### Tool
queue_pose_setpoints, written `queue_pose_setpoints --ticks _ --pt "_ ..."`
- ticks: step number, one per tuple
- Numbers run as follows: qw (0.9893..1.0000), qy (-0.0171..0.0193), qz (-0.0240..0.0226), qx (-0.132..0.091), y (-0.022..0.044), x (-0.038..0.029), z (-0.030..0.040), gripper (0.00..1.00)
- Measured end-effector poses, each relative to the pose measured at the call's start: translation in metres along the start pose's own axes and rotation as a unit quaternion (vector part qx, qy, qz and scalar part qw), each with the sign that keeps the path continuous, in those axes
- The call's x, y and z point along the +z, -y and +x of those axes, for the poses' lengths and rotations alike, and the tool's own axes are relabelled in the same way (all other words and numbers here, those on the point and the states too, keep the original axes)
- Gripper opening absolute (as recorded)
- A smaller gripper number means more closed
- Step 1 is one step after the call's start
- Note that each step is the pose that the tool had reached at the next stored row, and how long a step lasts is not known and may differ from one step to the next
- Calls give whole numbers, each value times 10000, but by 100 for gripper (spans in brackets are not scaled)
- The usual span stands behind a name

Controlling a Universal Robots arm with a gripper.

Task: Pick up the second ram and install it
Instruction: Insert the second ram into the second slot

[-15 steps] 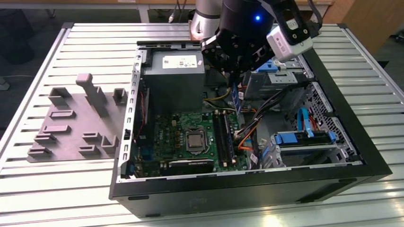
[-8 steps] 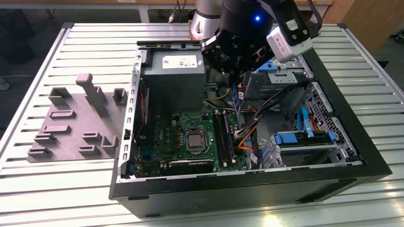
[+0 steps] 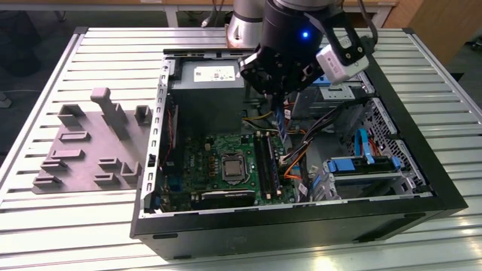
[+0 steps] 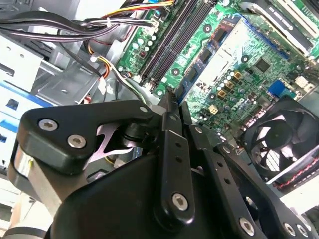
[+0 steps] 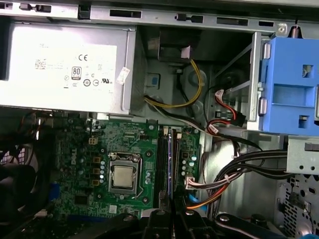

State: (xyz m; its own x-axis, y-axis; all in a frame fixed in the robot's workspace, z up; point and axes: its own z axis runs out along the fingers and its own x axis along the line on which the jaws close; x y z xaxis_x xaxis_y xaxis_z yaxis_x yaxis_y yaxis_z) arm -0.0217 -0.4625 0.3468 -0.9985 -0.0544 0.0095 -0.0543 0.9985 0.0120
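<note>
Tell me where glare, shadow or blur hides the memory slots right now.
Exterior view: glare falls on the slatted table, not the slots. Second wrist view: slots sharp; the pincer body in front is dark. First wrist view: slots lit, the case's fan corner in deep shadow.

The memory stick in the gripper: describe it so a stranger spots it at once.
Find the open computer case on the slatted table. Above its green motherboard hangs the black gripper. The memory stick is the thin blue strip hanging edge-on beneath it, unlike the black slots lying flat below.
</note>
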Motion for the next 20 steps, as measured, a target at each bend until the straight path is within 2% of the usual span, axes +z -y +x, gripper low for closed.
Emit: queue_pose_setpoints --ticks 10,16,20 --pt "10000 -11 -2 57 43 178 24 14" --pt "10000 -12 8 64 43 192 29 14" --pt "9999 -12 8 126 40 246 54 14"
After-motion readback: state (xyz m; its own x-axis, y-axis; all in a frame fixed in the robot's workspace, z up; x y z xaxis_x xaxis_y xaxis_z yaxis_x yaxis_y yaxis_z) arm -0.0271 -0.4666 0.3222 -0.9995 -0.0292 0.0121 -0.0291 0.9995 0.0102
